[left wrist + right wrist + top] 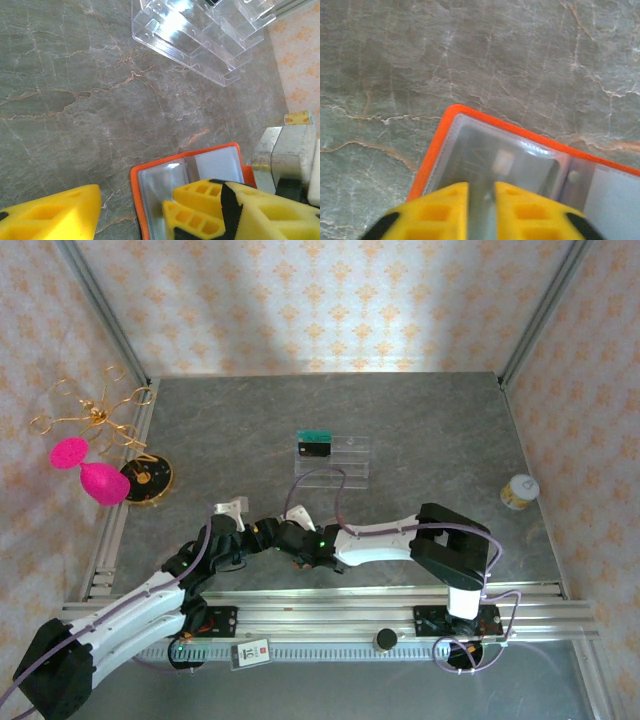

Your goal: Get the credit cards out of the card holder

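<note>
Here, the flat orange-rimmed card holder (432, 150) lies open, glossy inside.

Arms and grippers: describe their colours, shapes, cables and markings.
The left arm and right arm are jointed black and white links with lilac cables looping alongside. The left gripper and right gripper have blocky yellow fingers with square recesses and black bands.

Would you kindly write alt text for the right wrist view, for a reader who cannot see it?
The right claw, its yellow fingers almost together, sits over the open card holder, whose orange rim frames a glossy greyish inner panel. The holder lies on a grey, veined table.
</note>
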Controlling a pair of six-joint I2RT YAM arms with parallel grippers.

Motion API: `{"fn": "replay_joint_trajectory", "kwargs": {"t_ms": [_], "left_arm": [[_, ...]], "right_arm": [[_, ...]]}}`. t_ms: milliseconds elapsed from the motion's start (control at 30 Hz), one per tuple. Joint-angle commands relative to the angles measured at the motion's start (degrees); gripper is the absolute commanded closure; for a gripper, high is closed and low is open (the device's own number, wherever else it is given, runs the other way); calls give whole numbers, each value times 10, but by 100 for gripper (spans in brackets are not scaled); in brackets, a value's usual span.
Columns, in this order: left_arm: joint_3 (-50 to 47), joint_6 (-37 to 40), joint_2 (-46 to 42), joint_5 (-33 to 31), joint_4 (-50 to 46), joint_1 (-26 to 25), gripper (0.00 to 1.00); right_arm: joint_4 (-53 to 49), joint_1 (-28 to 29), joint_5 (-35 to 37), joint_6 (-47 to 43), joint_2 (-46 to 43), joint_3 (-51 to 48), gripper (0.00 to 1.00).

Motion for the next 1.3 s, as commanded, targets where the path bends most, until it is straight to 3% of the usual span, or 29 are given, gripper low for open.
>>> {"fn": "replay_joint_trajectory", "kwargs": {"t_ms": [0,67,167,467,567,733,867,1133,1267], "left_arm": [[-10,-4,9,15,16,5,36],[-12,-4,21,27,31,4,39],[-12,-7,46,48,60,3,46],[-13,-27,148,70,176,-31,91],[-3,-28,187,64,202,-54,99],[20,-24,252,72,228,-73,100],[47,-16,274,77,225,-86,100],[103,-2,342,78,214,-122,100],[139,1,409,95,213,-130,100]], "right_arm": [[-6,1,-3,24,10,-27,95],[17,1,-1,33,-7,-36,100],[68,1,-3,54,-43,-61,100],[164,-9,-24,113,-134,-125,100],[165,-9,-22,123,-139,-127,100],[169,-9,-19,135,-142,-130,100],[139,-9,24,152,-167,-135,74],[95,-9,108,181,-269,-188,72],[102,-9,93,174,-303,-213,78]]}}
